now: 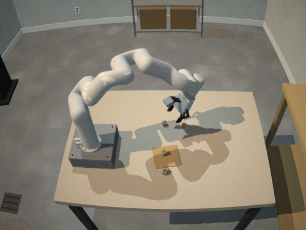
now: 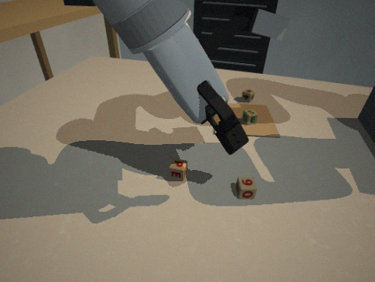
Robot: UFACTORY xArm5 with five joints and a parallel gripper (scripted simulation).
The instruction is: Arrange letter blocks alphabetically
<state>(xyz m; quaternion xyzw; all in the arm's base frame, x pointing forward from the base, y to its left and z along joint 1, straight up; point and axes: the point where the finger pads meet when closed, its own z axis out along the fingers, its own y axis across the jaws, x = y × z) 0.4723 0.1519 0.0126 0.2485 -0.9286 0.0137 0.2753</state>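
Four small blocks lie on the table (image 1: 217, 186) in the top view. One block with a green mark (image 1: 164, 152) sits on the mat (image 1: 172, 160), in its upper left part, and the mat lies flat just below the middle of the frame. A second block (image 1: 165, 171) rests just off the mat's lower edge, on bare table. Two more, each with red marks, lie above the mat near the centre: the left one (image 1: 165, 124) and the right one (image 1: 183, 124), apart from each other. The arm (image 1: 93, 90) rises from a grey base (image 1: 107, 161) at lower left, arches up and over, and comes down at the middle. Its gripper (image 1: 176, 112) hangs above the two red-marked blocks with its dark fingers spread wide and nothing between them.

From the exterior view the gripper (image 2: 222, 126) fills the upper middle, tilted down to the right, above the table (image 2: 76, 248) and touching no block. One dark finger (image 2: 232, 135) shows clearly; the other is mostly hidden behind it. Below it, in shadow, stands a block (image 2: 177, 170) with a red E on its near side and a red P on top. Right of that, well apart, stands a block (image 2: 246, 187) with a red 9 on top and a red 0 on its near face. Behind the gripper lies the mat (image 2: 264, 129), with a green-lettered block (image 2: 250, 116) on it. Further back, off the mat, a block with dark marks (image 2: 248, 94) sits on the table; its letter is too small to read.
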